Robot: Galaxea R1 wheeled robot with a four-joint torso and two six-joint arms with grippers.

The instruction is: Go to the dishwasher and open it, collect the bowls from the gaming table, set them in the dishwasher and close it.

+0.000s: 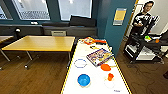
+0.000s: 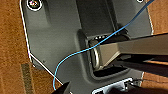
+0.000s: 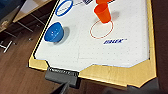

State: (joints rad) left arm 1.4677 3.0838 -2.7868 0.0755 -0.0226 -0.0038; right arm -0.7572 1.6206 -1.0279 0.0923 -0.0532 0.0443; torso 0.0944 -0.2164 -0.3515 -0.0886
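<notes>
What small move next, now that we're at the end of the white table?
Probably bring the right arm toward the blue bowl. It sits nearest on the gaming table, apart from the orange cup and orange bowl, and shows close in the right wrist view.

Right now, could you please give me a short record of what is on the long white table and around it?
surface: gaming table, white top with a yellowish edge
blue bowl: near end, toward the wood table's side
orange bowl: farther along, other side
blue circle mark: beyond the blue bowl
orange cup: upright, by a red circle mark
game box: colourful, mid-table
neighbour: wood-topped table
person: standing by a dark cart
</notes>
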